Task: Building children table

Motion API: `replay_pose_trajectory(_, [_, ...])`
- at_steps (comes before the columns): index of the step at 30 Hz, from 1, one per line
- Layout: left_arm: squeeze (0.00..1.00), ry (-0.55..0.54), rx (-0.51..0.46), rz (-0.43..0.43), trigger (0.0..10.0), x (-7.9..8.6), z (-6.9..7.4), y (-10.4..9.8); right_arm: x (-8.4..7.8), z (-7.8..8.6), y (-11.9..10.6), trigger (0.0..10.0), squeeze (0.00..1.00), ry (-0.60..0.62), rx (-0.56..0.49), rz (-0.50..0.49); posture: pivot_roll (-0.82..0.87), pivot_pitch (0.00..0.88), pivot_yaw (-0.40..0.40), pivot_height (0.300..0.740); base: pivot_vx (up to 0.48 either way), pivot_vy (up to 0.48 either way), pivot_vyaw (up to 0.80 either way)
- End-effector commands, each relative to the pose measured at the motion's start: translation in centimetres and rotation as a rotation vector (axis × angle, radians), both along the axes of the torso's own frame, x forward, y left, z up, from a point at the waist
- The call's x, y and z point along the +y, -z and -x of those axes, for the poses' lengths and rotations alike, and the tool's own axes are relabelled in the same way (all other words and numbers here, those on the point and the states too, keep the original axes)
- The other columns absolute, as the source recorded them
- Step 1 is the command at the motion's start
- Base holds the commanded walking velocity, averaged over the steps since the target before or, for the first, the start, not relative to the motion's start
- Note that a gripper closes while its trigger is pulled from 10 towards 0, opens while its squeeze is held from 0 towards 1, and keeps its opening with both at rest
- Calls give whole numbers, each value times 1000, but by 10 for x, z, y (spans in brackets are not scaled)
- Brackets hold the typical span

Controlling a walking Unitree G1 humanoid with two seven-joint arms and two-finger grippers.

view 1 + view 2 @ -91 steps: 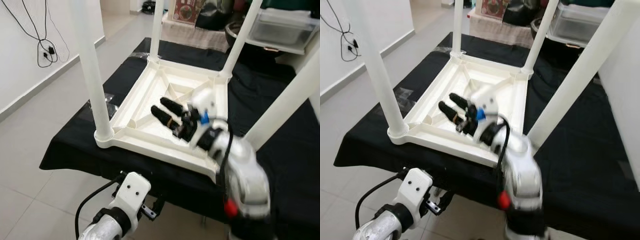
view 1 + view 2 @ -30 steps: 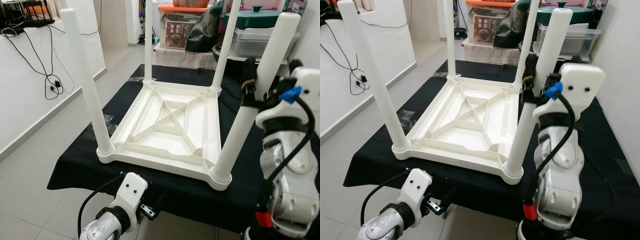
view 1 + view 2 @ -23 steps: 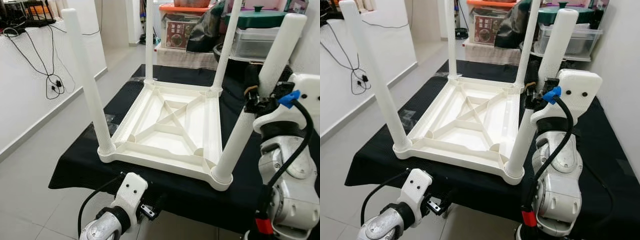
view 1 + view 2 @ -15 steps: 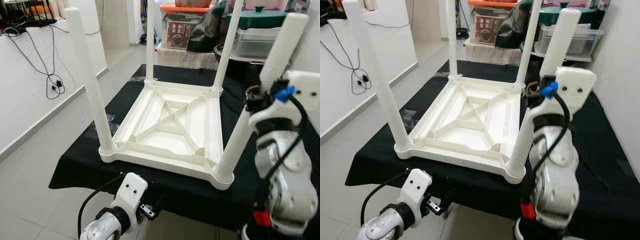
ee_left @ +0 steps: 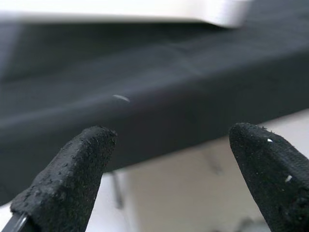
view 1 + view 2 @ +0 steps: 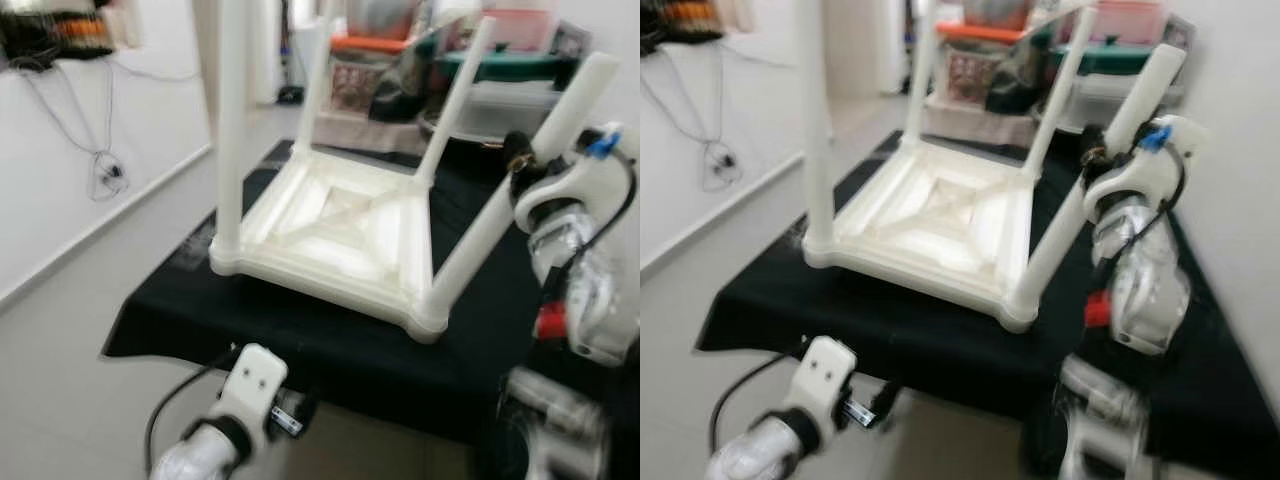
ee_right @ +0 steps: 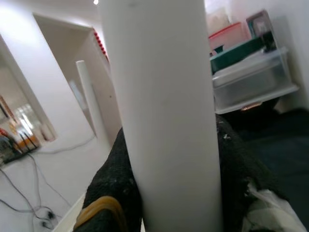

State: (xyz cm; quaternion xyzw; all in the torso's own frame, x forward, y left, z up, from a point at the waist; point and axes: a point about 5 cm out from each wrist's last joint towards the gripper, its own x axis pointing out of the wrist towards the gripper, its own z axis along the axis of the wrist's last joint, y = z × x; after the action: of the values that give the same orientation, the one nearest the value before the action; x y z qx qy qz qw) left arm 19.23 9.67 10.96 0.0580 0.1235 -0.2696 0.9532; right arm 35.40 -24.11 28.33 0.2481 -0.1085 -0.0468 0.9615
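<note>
right gripper (image 7: 169, 193): black fingers (image 7: 108, 193) clamped on the near-right table leg (image 6: 500, 205), partway up | white children's table (image 6: 335, 235): upside down, tilted, on the black-covered bench (image 6: 200, 310), legs pointing up | left gripper (image 5: 164, 164): fingers spread wide, gripping nothing, low before the bench's front edge | head views blurred

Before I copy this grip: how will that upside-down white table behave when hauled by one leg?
The white table looks like thin ribbed plastic, so probably light and stiff. Its long legs likely make it tippy. The smooth round leg might twist inside the right hand.
</note>
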Motion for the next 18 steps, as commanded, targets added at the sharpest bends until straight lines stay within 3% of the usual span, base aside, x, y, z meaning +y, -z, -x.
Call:
replay_pose_trajectory(1, [0,5,-15,-15,10000,1,0,-4,-1,-11,43,0,0,-63,106,-299,100,83,-36,740,0,0,0])
replay_pose_trajectory(6, [0,11,-11,-21,10000,1,1,-5,4,-18,67,0,0,-81,168,-410,108,89,-33,740,0,0,0])
replay_pose_trajectory(9, [0,18,-12,-27,10000,0,3,-5,10,-22,97,0,0,-51,291,-512,118,90,-35,740,0,0,0])
replay_pose_trajectory(10, [0,18,-12,-27,10000,0,3,-5,10,-22,97,0,0,-51,291,-512,118,90,-35,740,0,0,0])
replay_pose_trajectory(13, [0,15,-10,-28,10000,1,5,-6,16,-23,126,0,0,-49,429,-569,122,93,-38,740,0,0,0])
replay_pose_trajectory(16, [0,17,-5,-26,10000,2,7,-7,37,-24,148,0,0,-133,527,-619,120,95,-35,740,0,0,0])
replay_pose_trajectory(18, [0,18,-4,-26,10000,2,8,-7,42,-24,151,0,0,-148,539,-637,120,95,-35,740,0,0,0])
